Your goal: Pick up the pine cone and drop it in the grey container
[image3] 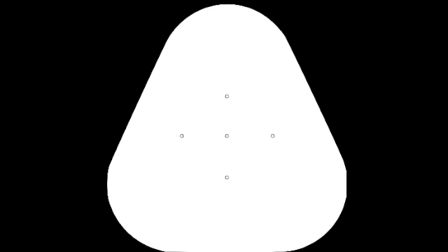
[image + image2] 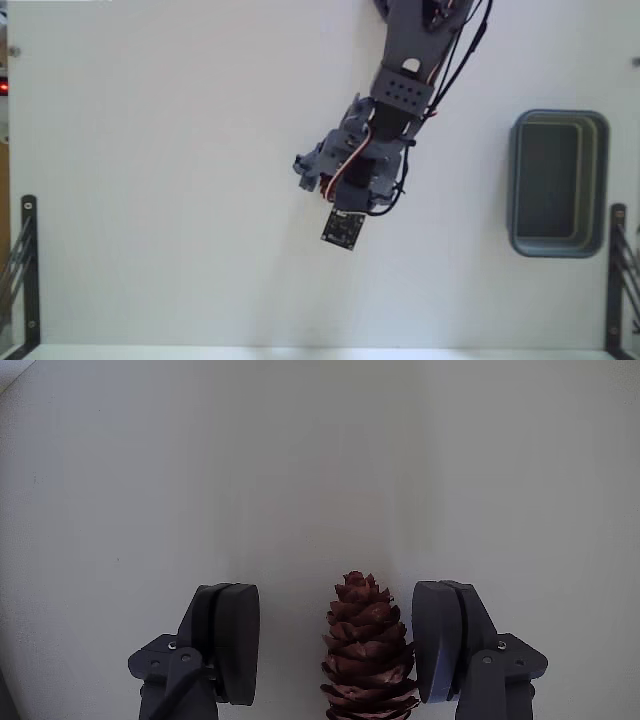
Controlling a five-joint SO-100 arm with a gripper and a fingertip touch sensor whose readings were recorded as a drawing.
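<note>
Bench [image 2: 150,150]: lying plain, matte white and smooth, filling both the fixed and wrist views.
Grey container [image 2: 603,180]: sitting at the right edge in the fixed view; slate plastic, rounded corners, thick rim, darker inside.
Pine cone [image 2: 368,650]: resting between the fingers in the wrist view, nearer the right one; reddish-brown, scaly, tapering upward.
Fingers [image 2: 340,650]: standing wide open around the cone, gripping nothing; dark grey, blunt pads.
</note>
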